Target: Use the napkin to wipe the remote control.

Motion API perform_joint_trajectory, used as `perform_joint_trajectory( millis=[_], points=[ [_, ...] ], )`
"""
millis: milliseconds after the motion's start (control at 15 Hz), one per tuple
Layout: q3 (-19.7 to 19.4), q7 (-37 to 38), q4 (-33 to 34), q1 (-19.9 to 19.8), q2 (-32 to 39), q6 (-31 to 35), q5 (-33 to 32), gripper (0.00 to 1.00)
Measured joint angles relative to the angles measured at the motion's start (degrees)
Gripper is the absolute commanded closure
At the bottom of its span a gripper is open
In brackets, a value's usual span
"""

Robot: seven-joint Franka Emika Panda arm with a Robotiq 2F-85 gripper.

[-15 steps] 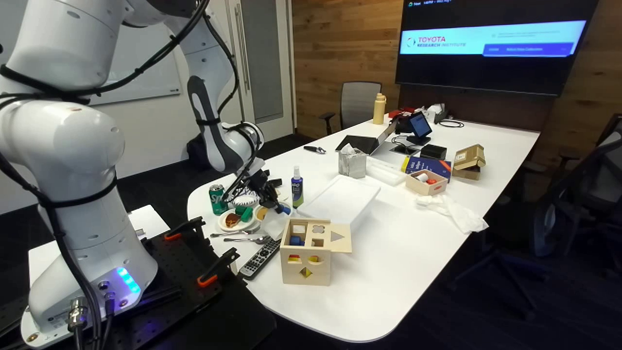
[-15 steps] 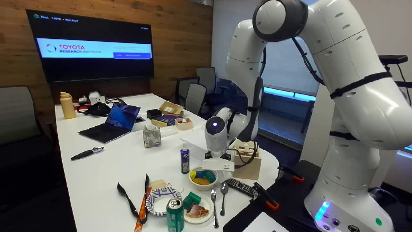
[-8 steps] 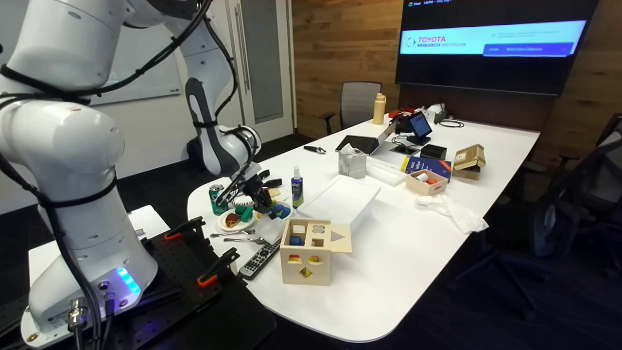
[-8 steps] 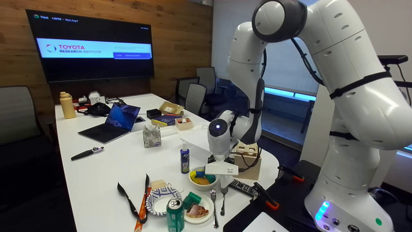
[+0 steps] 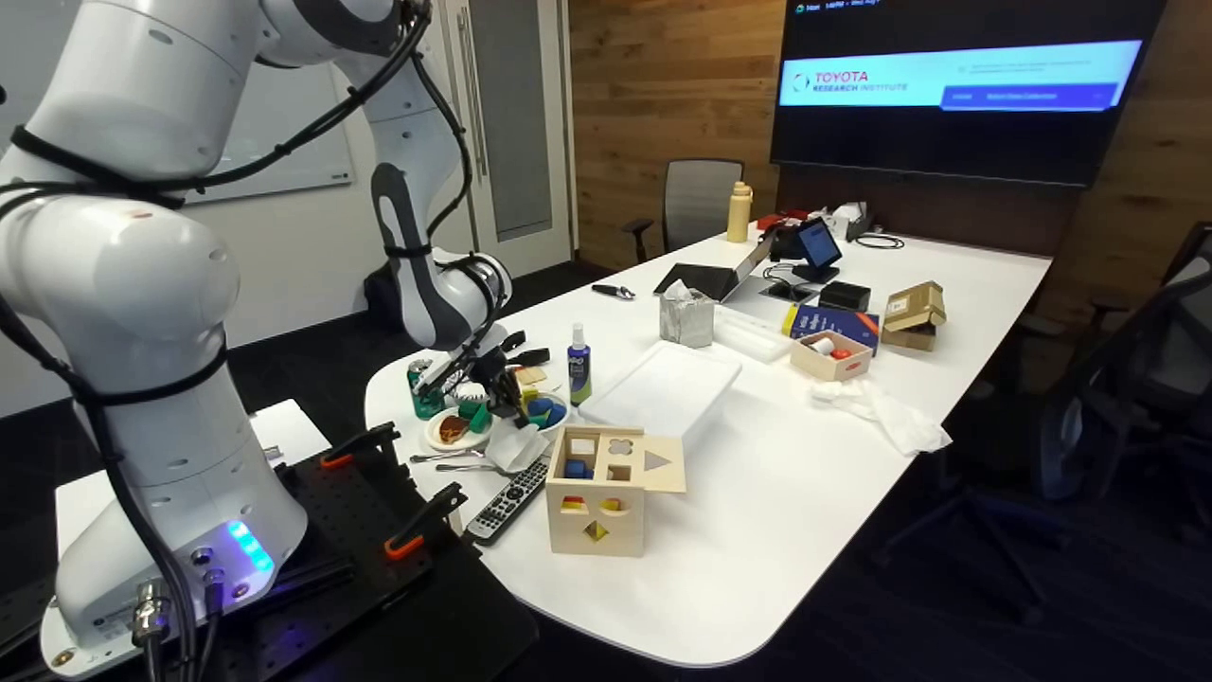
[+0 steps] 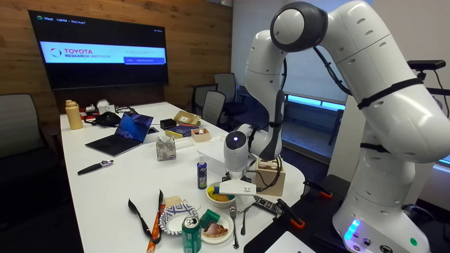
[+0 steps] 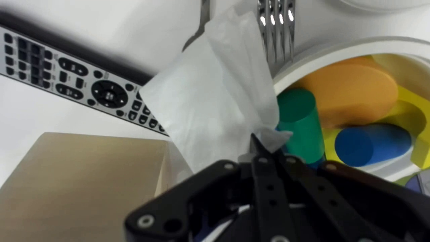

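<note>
The wrist view catches the end effector (image 7: pixel 268 153) pinched tight on a corner of the napkin (image 7: pixel 215 101), a small white tip poking out past the grip while the rest of the sheet spreads away between ten and eleven o'clock. The remote control (image 7: pixel 79 77) lies buttons up at ten o'clock from that grip; the napkin overlaps its four o'clock end, though I can't tell whether the two touch. The sheet also hides most of the head of a spoon (image 7: pixel 204 18) at eleven, and just beside its edge, at twelve, a fork (image 7: pixel 277 30) points its tines toward six. Round toward nine sits a wooden box (image 7: pixel 84 188), close by the remote control. At two o'clock there's a white bowl (image 7: pixel 356 48) of coloured pieces: I make out a green cylinder (image 7: pixel 302 124), a blue cylinder (image 7: pixel 373 144) and an orange piece (image 7: pixel 349 89). In an exterior view all this stands at one end of a long white bench (image 6: pixel 140 177). Taking the bowl as the middle of the dial there, I see a blue spray bottle (image 6: pixel 202 174) upright at eleven, a tissue box (image 6: pixel 166 150) farther out at ten, a plate (image 6: pixel 217 240) at six and a green can (image 6: pixel 191 234) at seven. In both exterior views the arm (image 6: pixel 265 70) reaches down over that spot, its far end low near the bowl.
</note>
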Motion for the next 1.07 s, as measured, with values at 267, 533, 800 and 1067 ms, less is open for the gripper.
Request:
perform_joint_trajectory(
  millis=[267,533,800,1067],
  points=[
    [0.94,0.0,0.3,-2.19,1.53,0.43,0.01,1.0],
    [2.06,0.0,0.24,-4.39,1.58,2.16,0.01,1.0],
    [3.92,0.0,0.31,-5.91,0.79,3.26,0.01,1.0],
    [5.47,0.01,-0.19,-7.2,-2.32,3.26,0.31,1.0]
  ],
)
